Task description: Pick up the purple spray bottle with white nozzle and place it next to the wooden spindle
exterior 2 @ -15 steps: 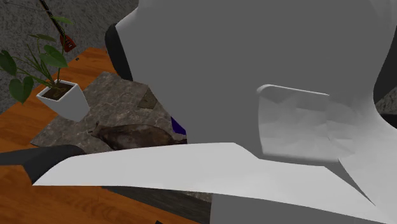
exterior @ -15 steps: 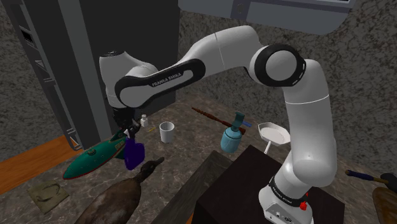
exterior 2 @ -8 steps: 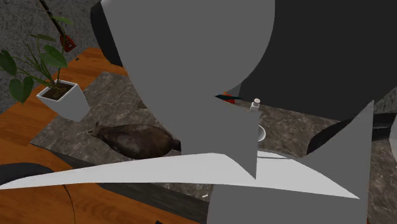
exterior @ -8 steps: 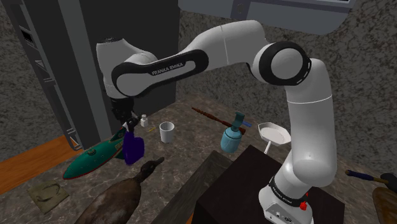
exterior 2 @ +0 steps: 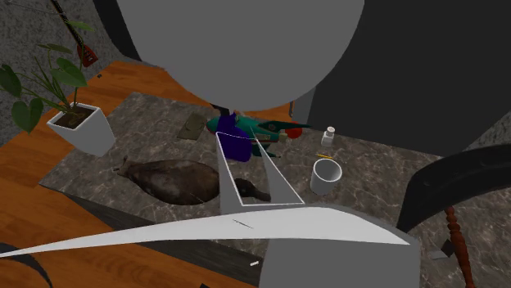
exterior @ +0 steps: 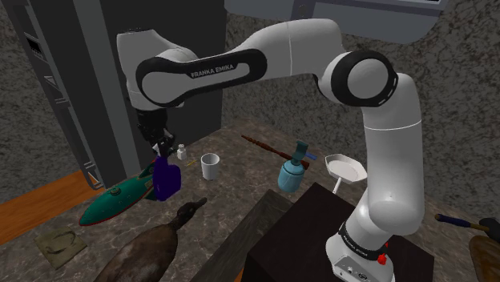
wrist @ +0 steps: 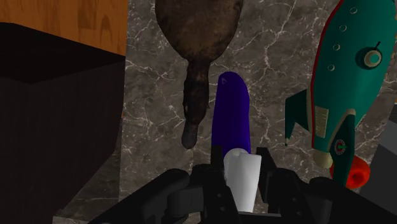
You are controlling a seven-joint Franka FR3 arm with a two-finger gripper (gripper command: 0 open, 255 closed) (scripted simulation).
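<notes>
**A:** Entry one, the claw?
**B:** Claw: fingers clamped on the white nozzle of the purple spray bottle. The bottle's body hangs straight below the claw, over the table. I cannot tell whether its base is clear of the table.

**A:** Neighbours?
**B:** A teal toy rocket sits just beside the claw on one side. A dark duck figure has its neck close on the other. The bottle is in the gap between them and touches neither.

**A:** Destination?
**B:** Wooden spindle, well apart from the claw, beyond a white cup and a small white bottle.

**A:** Hazards?
**B:** Three, all judgement.
- **Loose grip:** the hold is on the nozzle alone, a narrow part. The long body below may swing or slip out in a quick move.
- **Low carry:** the body may clip the rocket's fin, or tip the cup or the small bottle on the way across.
- **Bad release:** let go high or tilted, the tall bottle may topple. It may also nudge the spindle, which would likely roll away.
</notes>
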